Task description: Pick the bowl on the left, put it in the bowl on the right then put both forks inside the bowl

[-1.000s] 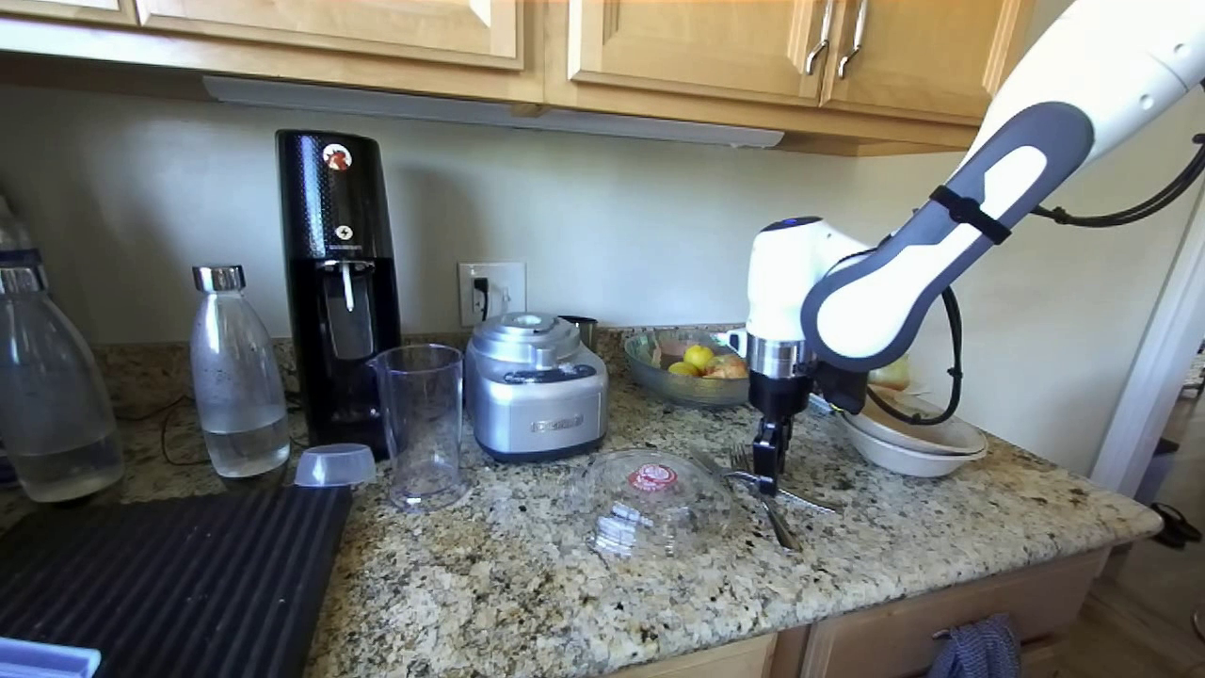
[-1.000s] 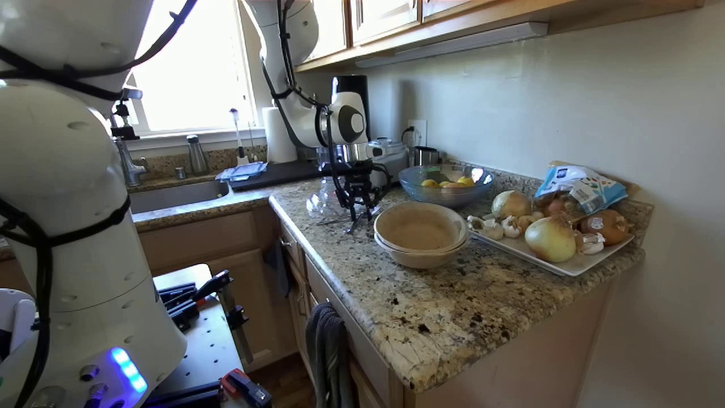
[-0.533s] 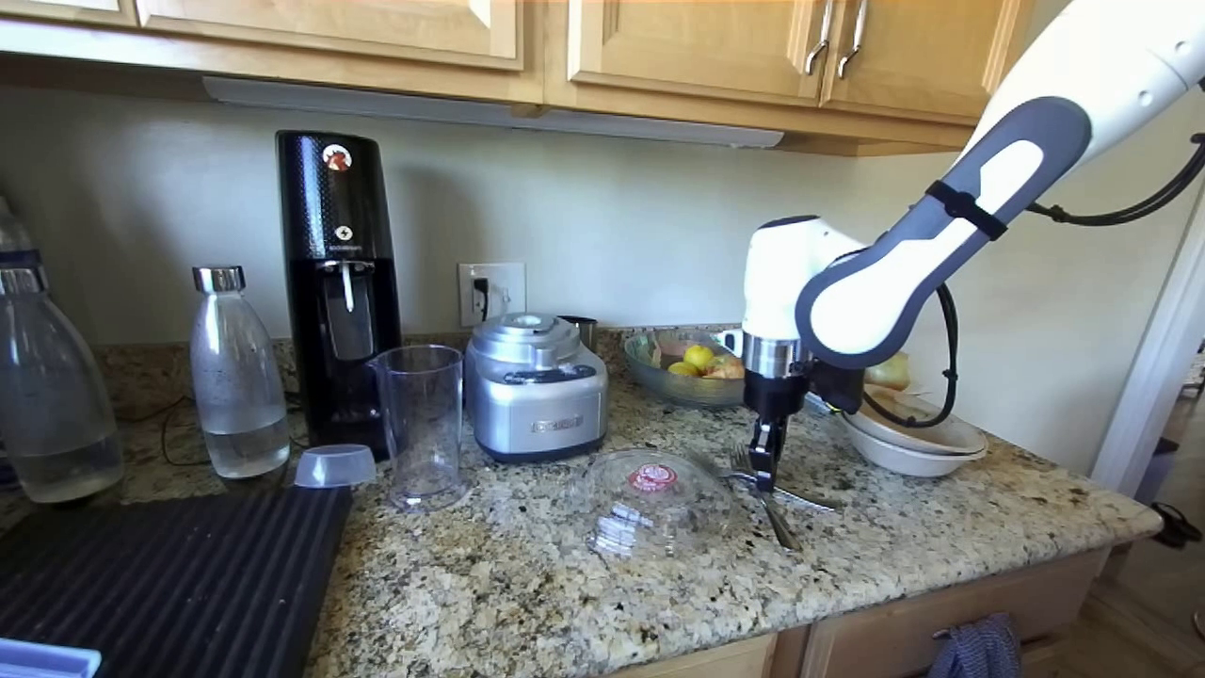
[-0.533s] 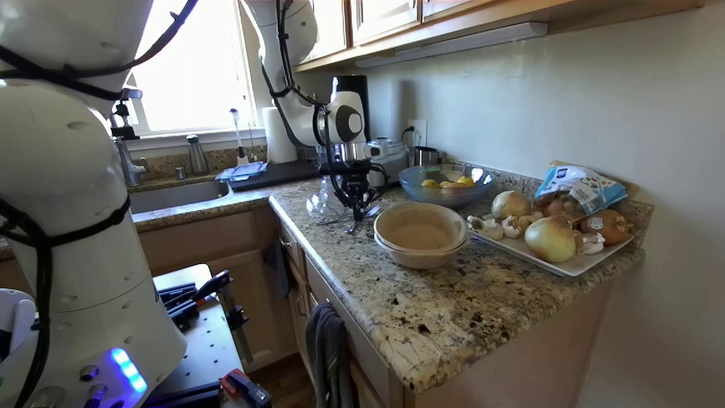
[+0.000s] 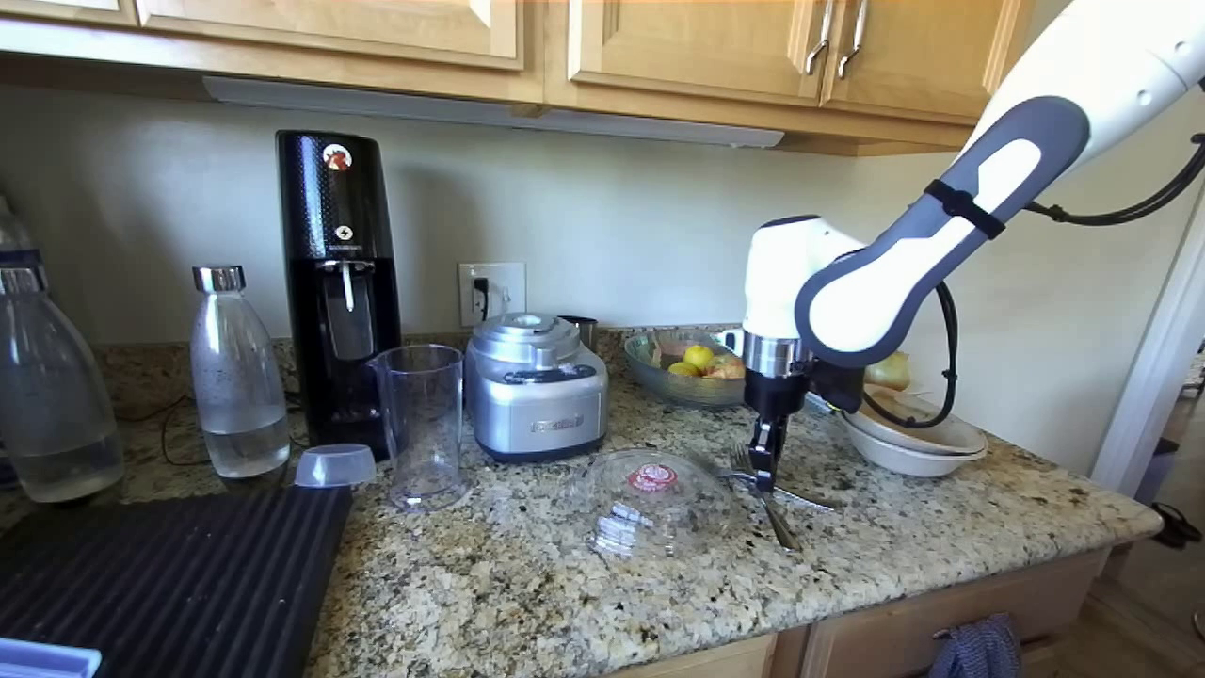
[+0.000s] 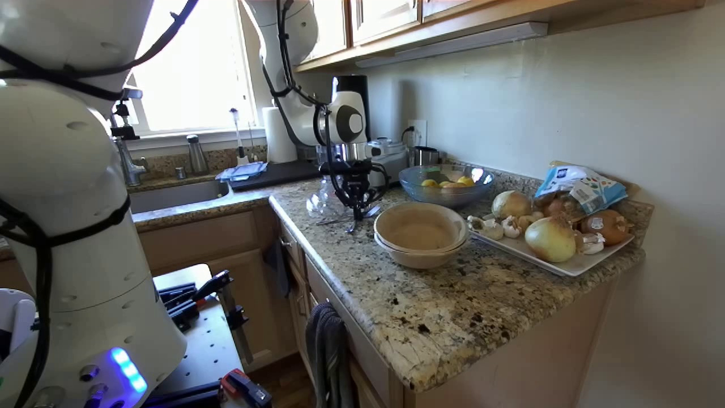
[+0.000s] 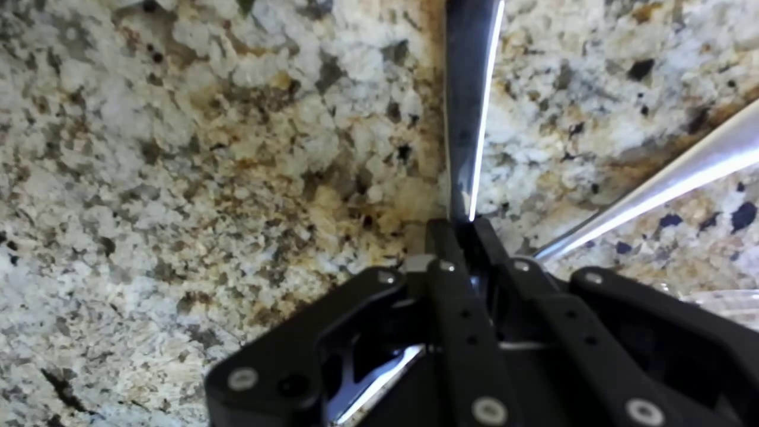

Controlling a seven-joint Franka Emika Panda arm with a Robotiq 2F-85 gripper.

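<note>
The claw (image 7: pixel 462 225) pinches one fork (image 7: pixel 472 112); the other fork (image 7: pixel 658 185) slants just beside, a clear dome (image 5: pixel 654 508) near, stacked bowls (image 6: pixel 420 259) on the claw's opposite side, open granite (image 5: pixel 871 554) out to the counter edge (image 5: pixel 847 605). In the wrist view the claw hides the forks' crossing.

The forks (image 7: pixel 467 107) are silver, bowls (image 6: pixel 421 226) cream, tool (image 7: pixel 462 228) black, counter (image 6: pixel 447 317) speckled brown.

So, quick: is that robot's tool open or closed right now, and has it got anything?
Tool: closed, pinching one fork between its tips.
</note>
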